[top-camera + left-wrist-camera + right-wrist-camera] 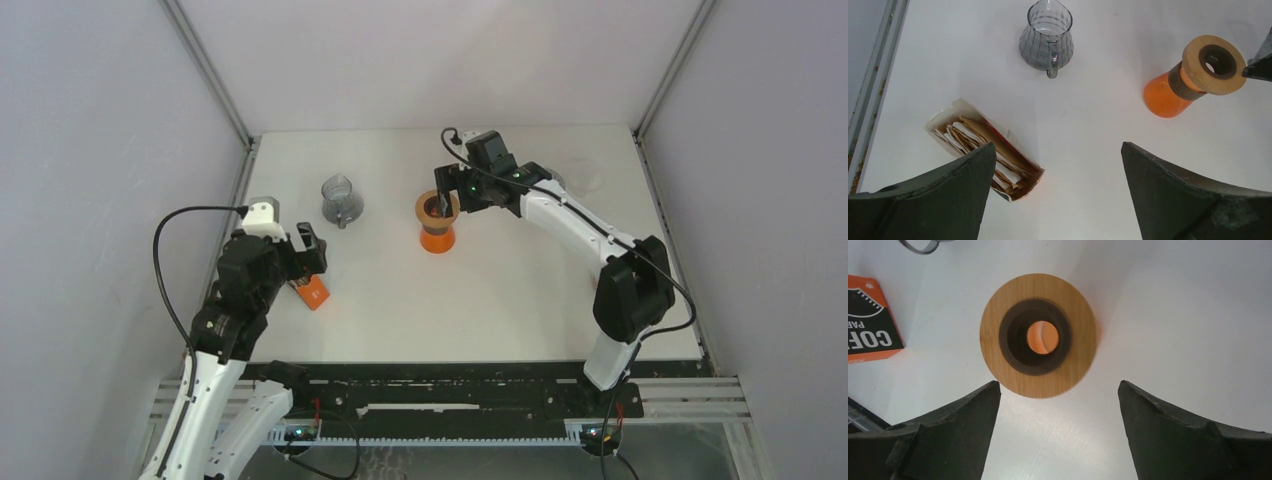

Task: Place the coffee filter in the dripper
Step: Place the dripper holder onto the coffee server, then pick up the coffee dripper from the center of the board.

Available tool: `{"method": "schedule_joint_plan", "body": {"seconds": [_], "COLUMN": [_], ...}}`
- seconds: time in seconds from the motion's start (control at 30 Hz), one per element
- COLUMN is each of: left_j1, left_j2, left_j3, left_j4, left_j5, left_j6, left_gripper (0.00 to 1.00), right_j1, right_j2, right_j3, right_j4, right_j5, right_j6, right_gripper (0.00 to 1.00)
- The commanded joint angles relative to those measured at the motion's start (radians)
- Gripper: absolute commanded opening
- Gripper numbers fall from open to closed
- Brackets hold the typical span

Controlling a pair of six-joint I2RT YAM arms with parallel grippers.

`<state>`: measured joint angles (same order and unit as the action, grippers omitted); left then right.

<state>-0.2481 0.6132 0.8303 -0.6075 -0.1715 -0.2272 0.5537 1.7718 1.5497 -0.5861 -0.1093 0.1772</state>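
**Top view.** The dripper (pixel 437 222), orange with a wooden collar, stands at centre frame on the white table (pixel 520 305). Its mouth appears empty, though the right gripper (pixel 445 203) hangs over it and partly masks it. The left gripper (pixel 308 258) sits at left of frame, high above the filter box (pixel 314 292). A glass jug (pixel 341 201) stands to the upper left of the dripper. Plain pale walls close the table on three sides.

**Left wrist view.** The jaws are spread wide and hold nothing. The box lies open at lower left with the paper filters (pixel 973 137) packed inside. None has been drawn out, so I judge the task not begun.

**Right wrist view.** The jaws are wide and empty. The dripper's collar fills the upper middle and its bore is bare. Left to do: lift one filter, carry it over and seat it.
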Motion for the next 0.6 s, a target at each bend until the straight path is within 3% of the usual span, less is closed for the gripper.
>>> {"method": "schedule_joint_plan", "body": {"seconds": [0.0, 0.17, 0.57], "left_j1": [0.007, 0.005, 0.006], "left_j2": [-0.016, -0.022, -0.023], "left_j3": [-0.029, -0.028, -0.028], "left_j4": [0.038, 0.038, 0.036], "left_j5": [0.017, 0.019, 0.014], "left_j6": [0.003, 0.004, 0.004], "left_gripper": [1.0, 1.0, 1.0], "right_j1": [-0.052, -0.147, -0.402], "right_j2": [-0.134, -0.195, -0.267], "right_j3": [-0.02, -0.053, -0.138], "right_j4": [0.016, 0.033, 0.134], "right_j5": [0.105, 0.19, 0.222], "right_j6": [-0.009, 0.023, 0.1], "right_gripper": [0.96, 0.96, 0.94]}}
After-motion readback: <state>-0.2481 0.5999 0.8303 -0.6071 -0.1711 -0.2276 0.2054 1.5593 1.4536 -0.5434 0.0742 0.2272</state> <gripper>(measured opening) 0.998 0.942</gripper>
